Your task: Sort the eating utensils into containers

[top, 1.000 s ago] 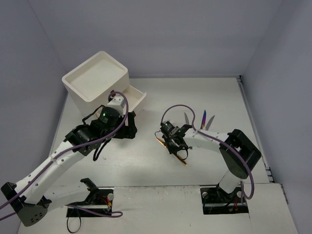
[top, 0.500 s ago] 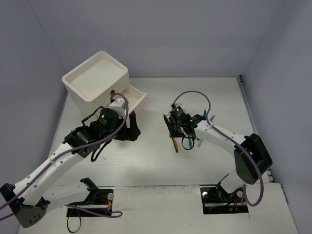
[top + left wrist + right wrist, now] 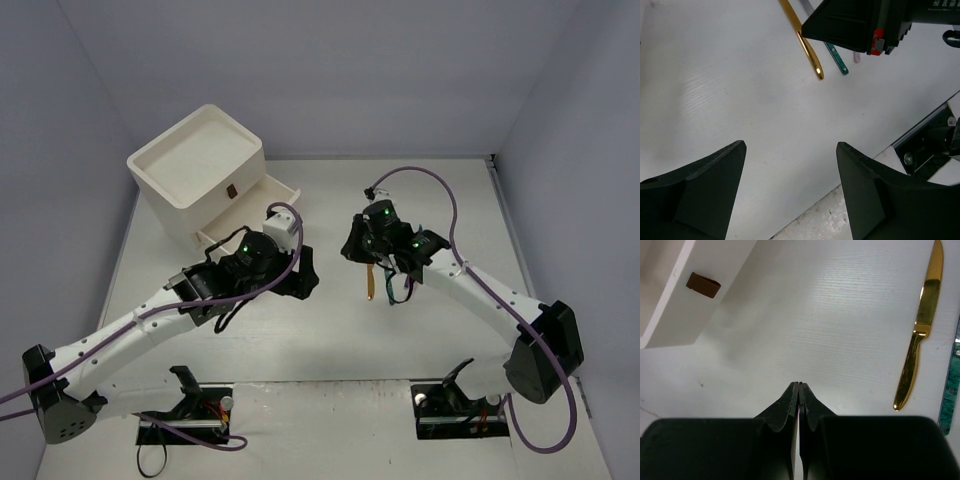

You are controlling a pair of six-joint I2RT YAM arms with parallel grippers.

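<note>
Okay so the white cabinet point(image 3: 195, 160) has one drawer point(image 3: 283, 200) pulled out, and I can't make out its contents. Utensil count on the table: one gold knife point(image 3: 920, 330), one teal piece point(image 3: 836, 56) just beside it, plus a pink tip point(image 3: 856, 58). The left gripper point(image 3: 790, 150) is spread wide, holding nothing. The right gripper point(image 3: 798, 386) is pinched tight; it's got nothing.

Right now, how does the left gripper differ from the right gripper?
The left gripper is wide open; the right gripper is shut, fingers pressed together. The right gripper hangs close by the gold knife; the left gripper is farther from it. Both have black fingers and point down at the table.
</note>
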